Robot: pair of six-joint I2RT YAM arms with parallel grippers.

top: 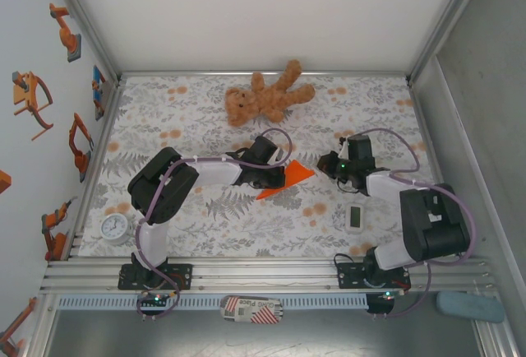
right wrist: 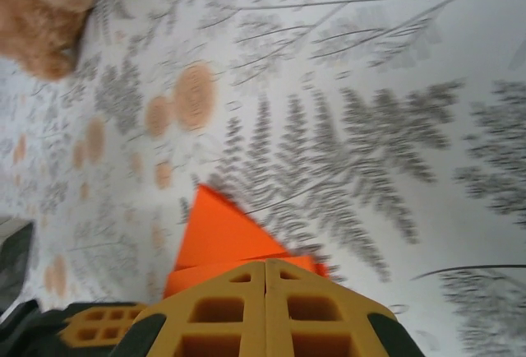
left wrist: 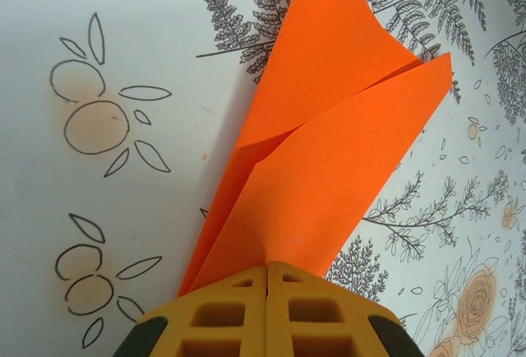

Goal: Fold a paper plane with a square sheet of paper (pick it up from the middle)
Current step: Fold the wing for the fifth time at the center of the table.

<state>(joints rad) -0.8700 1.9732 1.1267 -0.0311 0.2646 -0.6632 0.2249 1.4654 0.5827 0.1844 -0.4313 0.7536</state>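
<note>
**Ana:** Where is the paper sitting?

**Ben:** The thin bright orange sheet of paper is sitting near the brown plush teddy bear. It is on the side of the bear facing the arm bases and is not touching the bear. It is showing creases, with two flaps overlapping and tapering. I cannot tell whether it is resting on the fern-and-fruit patterned worktop or hanging just above it.

**Ana:** What are the left fingers doing?

**Ben:** The yellow left fingers are pressing tightly together and pinching the narrow end of the sheet. The paper is fanning out beyond their tips.

**Ana:** And the right ones?

**Ben:** The yellow right fingers are also pressing together with no gap. The orange edge is lying clear of their tips, so it is not caught between them. The two pairs are facing each other with the sheet between them, both nearer the bases than the bear.

**Ana:** Is anything else lying around?

**Ben:** A small white rectangular gadget is lying farther from the bear than the sheet, toward the right arm's base. A round white dial is lying well apart from the bear, toward the left arm's base.
</note>
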